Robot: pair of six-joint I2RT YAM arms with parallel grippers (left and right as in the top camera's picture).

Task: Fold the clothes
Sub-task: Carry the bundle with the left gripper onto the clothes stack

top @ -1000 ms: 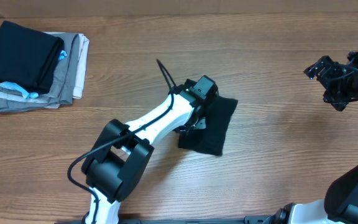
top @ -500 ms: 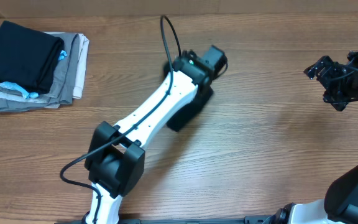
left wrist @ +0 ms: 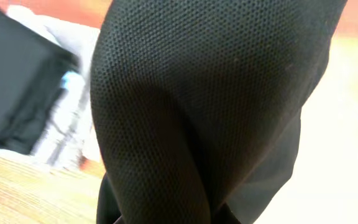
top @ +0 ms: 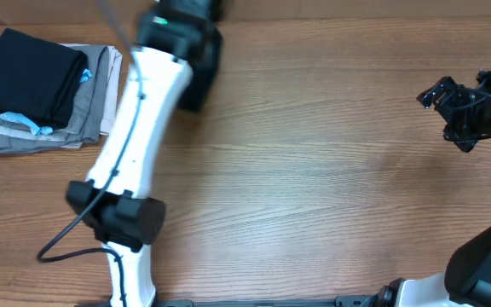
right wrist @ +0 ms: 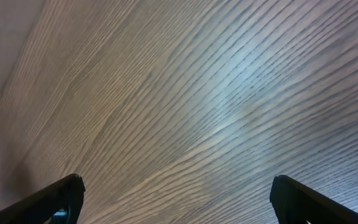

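Note:
The clothes (top: 199, 83), a folded black shirt, hang from my left gripper (top: 190, 47) near the table's far edge, just right of the stack at the left. In the left wrist view the shirt's black mesh cloth (left wrist: 216, 112) fills most of the frame and hides the fingers; the gripper is shut on it. My right gripper (top: 452, 109) hovers at the far right, away from the shirt. It is open, with only bare wood between its fingers (right wrist: 55, 196).
A stack of folded garments (top: 92, 102) lies at the back left, grey and beige with light-blue bits and a black piece (top: 28, 72) on top. It shows blurred at the left of the left wrist view (left wrist: 23, 99). The wooden table (top: 331, 188) spans the middle.
My left arm has swung from the table's middle up and to the left, carrying the folded black shirt off the wood toward the stack. The right arm has not moved.

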